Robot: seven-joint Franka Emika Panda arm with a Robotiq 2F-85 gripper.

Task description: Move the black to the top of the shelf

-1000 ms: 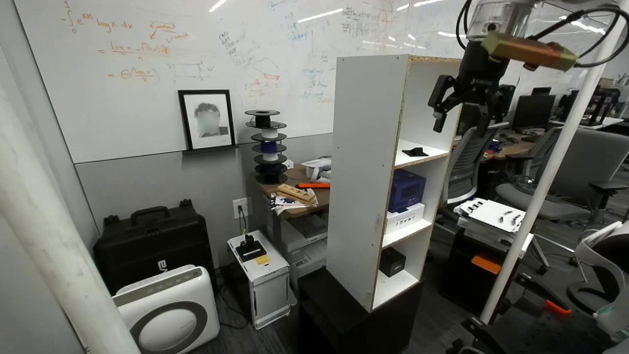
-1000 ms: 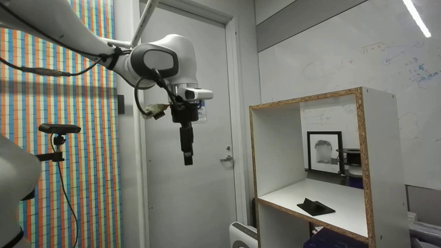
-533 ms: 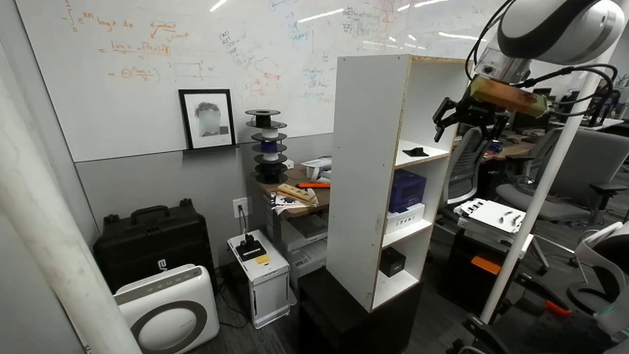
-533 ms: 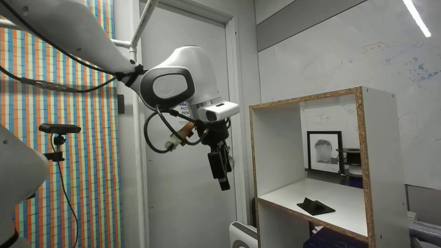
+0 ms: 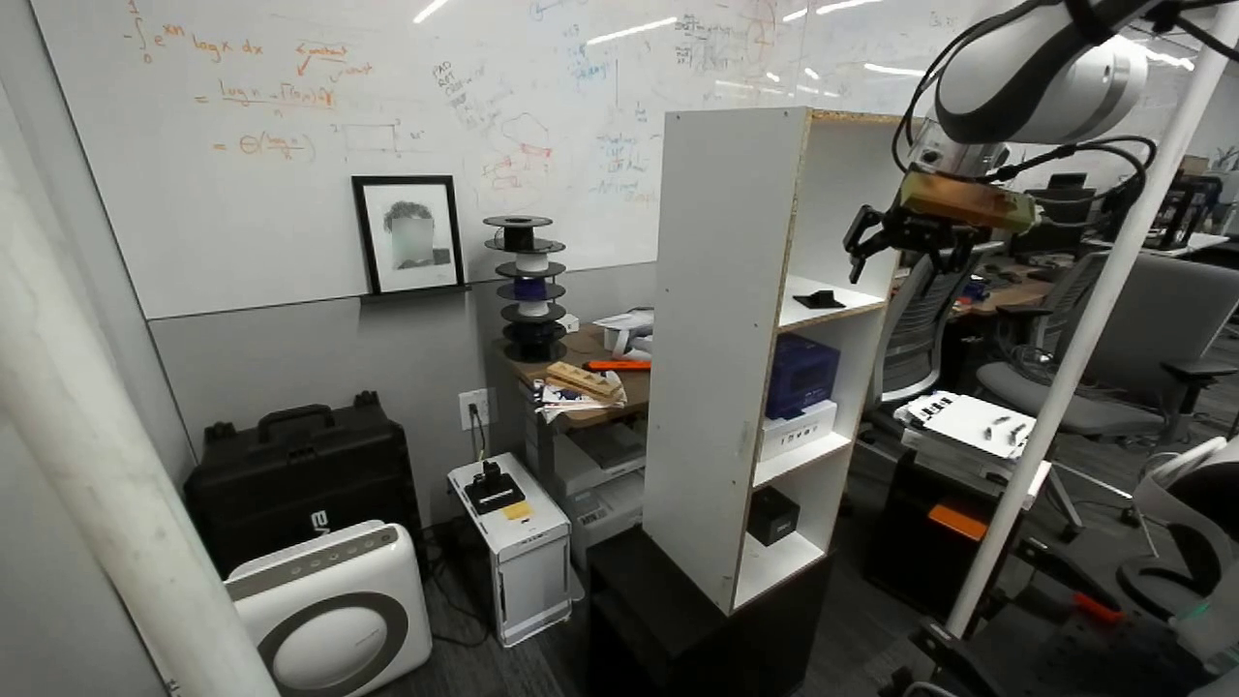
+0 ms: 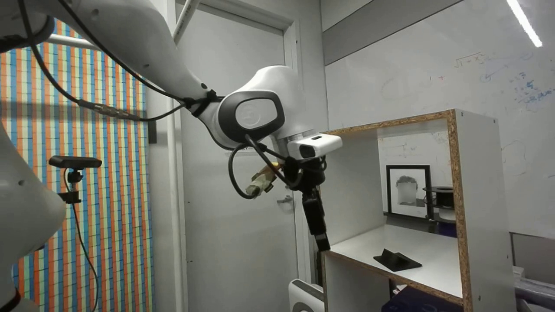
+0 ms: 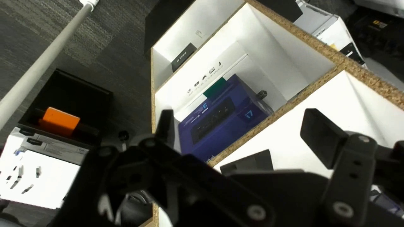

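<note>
At the approach, by the look of it, with the claw (image 7: 242, 132) spread wide and gripping nothing! Over to the black piece (image 6: 396, 262), lying in the top compartment of the shelf (image 5: 721, 339). Calls for a reach inward next, then a pinch before any lift. Poised outside the compartment, apparently, with forearm (image 6: 143, 41) sloping down and claw tilted shelfward.
</note>
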